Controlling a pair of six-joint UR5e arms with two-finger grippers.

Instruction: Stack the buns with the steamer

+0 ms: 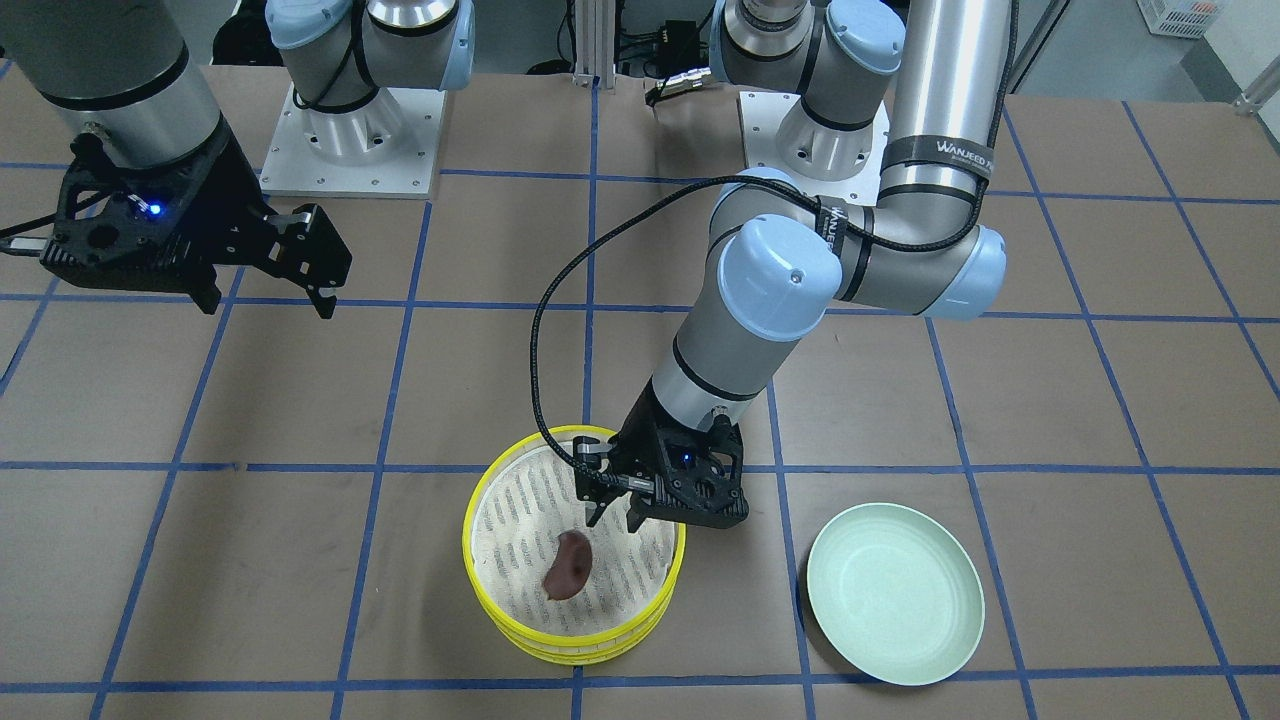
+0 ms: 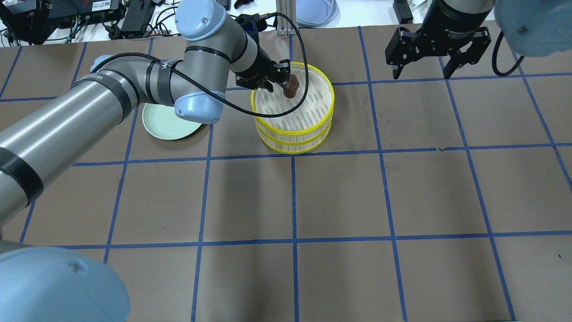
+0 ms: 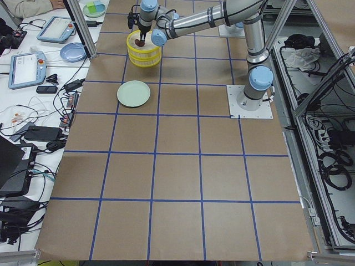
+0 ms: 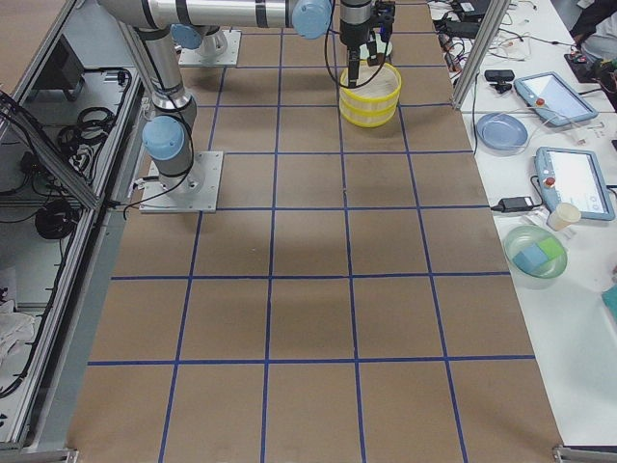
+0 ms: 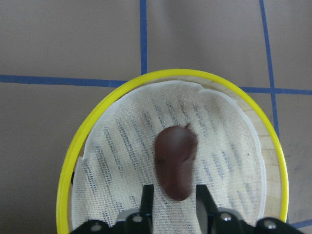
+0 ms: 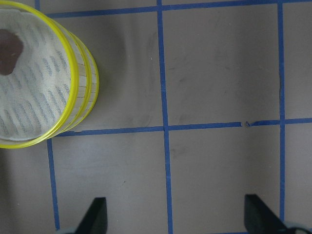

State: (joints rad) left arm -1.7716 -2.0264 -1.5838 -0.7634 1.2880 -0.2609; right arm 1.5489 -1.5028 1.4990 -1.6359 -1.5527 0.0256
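The dark reddish-brown bun is dropping onto the white cloth in the top tier of the yellow-rimmed steamer, which stands as two stacked tiers. My left gripper hovers just above the bun, barely open and not touching it. In the left wrist view the bun shows past the two fingertips, inside the steamer rim. The cream-white bun is not in view. My right gripper is open and empty, high over the table to the steamer's right.
A pale green plate sits empty on the brown paper beside the steamer, partly under my left arm in the overhead view. Blue tape lines grid the table. The left arm's black cable loops over the steamer.
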